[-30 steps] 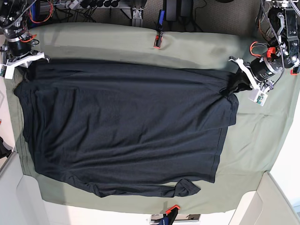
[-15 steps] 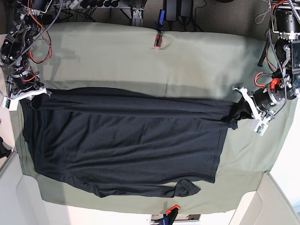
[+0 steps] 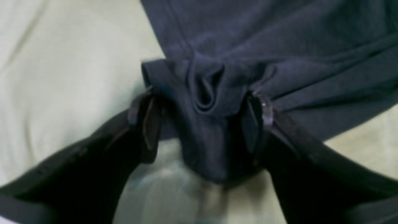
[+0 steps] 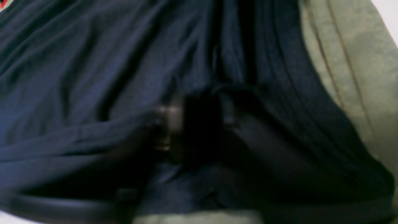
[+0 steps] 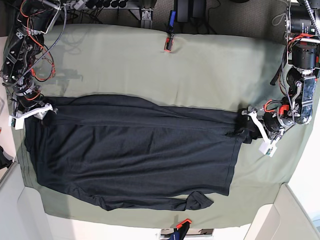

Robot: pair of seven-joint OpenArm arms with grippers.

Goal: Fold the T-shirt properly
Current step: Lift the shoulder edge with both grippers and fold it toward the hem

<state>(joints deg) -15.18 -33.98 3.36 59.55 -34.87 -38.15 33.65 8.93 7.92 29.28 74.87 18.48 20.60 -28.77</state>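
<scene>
The dark navy T-shirt (image 5: pixel 135 160) lies spread on the sage-green table cloth (image 5: pixel 200 75), with its far edge doubled over toward the front. A sleeve end (image 5: pixel 197 200) lies curled at the front. My left gripper (image 5: pixel 252 131) is at the shirt's right end, opening around a bunched corner. In the left wrist view (image 3: pixel 202 102) the bunched cloth (image 3: pixel 205 87) sits between both fingers (image 3: pixel 149 124). My right gripper (image 5: pixel 39 113) is at the shirt's left end. The right wrist view is blurred; that gripper (image 4: pixel 192 124) sits in dark folds of the shirt (image 4: pixel 77 77).
A red-and-black clamp (image 5: pixel 168 44) holds the cloth at the far edge, and another (image 5: pixel 181 224) at the front edge. Cables and stands (image 5: pixel 100 5) run behind the table. White panels (image 5: pixel 280 215) stand at the front corners.
Both grippers have moved toward the front edge, carrying the shirt's far edge with them. The fold now lies lower over the shirt's body.
</scene>
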